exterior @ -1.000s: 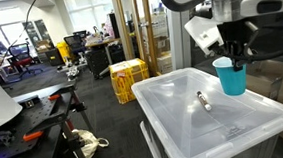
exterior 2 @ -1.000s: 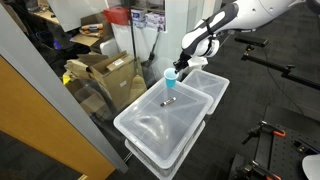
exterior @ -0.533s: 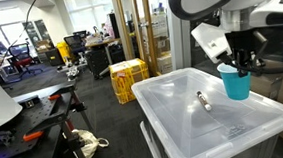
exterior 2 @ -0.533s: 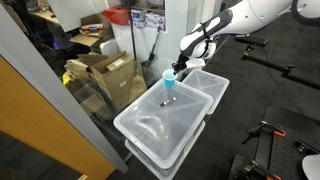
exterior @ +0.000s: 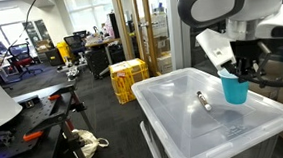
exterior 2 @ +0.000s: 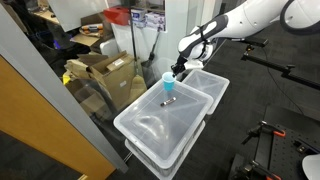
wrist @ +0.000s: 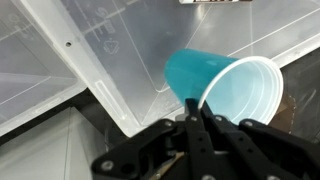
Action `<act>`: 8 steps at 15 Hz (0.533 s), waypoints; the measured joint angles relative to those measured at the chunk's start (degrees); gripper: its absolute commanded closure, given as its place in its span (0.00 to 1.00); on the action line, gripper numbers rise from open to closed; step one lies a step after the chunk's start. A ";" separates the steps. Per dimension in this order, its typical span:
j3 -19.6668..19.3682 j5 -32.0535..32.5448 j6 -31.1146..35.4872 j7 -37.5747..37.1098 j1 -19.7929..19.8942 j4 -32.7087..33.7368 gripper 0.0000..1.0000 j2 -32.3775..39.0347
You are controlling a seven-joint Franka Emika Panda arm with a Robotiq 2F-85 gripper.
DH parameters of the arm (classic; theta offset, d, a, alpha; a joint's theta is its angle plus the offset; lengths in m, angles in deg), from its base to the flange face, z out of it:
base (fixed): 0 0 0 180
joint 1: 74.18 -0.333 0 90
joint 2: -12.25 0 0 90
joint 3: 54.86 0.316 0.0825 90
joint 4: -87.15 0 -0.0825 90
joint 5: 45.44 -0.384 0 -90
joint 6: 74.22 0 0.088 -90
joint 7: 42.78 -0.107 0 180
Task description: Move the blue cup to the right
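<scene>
- Your gripper (exterior: pixel 242 71) is clamped on the rim of blue cup (exterior: pixel 235 88), wall pinched between fingers. Rim pinch likely chosen because the tapered body is hard to grab.
- Cup hangs mouth-up over far right part of clear bin lid (exterior: pixel 175 125), seemingly just off the surface.
- Marker (exterior: pixel 204 101) lies left of cup, apart; no obstacle rightward.
- Lid edge is near on the right, so little flat room is left. Set down short of it.
</scene>
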 measured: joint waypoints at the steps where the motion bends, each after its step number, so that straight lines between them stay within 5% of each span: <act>1: -0.05 0.00 -0.51 -0.20 -0.01 0.73 0.99 0.58; 8: -0.57 -0.01 -2.83 -0.41 -0.22 4.91 0.99 3.97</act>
